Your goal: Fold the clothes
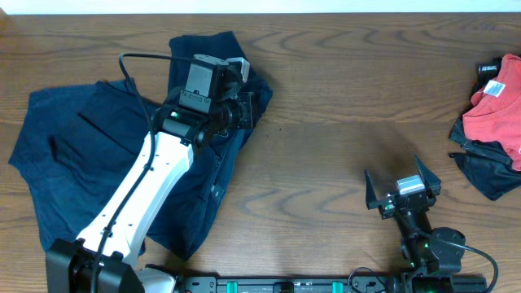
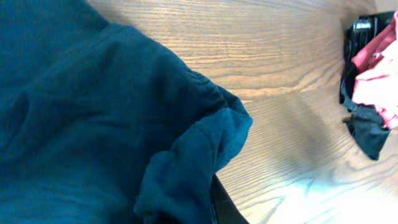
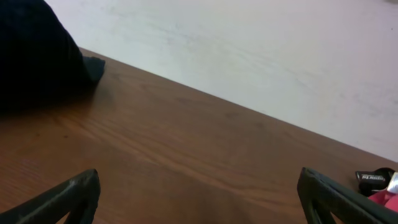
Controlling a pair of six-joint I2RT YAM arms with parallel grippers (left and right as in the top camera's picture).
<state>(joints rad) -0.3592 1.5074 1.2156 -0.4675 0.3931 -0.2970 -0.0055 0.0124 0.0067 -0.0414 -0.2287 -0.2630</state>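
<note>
your left gripper [image 1: 251, 109] is out over the left half of the table [image 1: 342, 98], toward the far side. its fingers are pressed together on a bunched fold of the navy clothes [image 1: 73, 155] at their right edge. in the left wrist view that fold [image 2: 186, 168] hangs in a crumpled lip right at the bottom of the picture. only a sliver of one dark finger [image 2: 225, 210] shows beneath it (the rest is buried under cloth).

the navy clothes lie spread and wrinkled across the left side of the table. they run from the near left corner up to a rumpled lobe at the far side, just behind the left gripper. the white left arm [image 1: 138, 195] lies diagonally over them.

your right gripper [image 1: 400, 185] sits near the front edge on the right, well apart from the navy clothes. its fingers are spread wide with nothing between them, only bare wood under them in the right wrist view.

a red and black pile [image 1: 496, 122] rests at the far right edge of the table, apart from both grippers.
</note>
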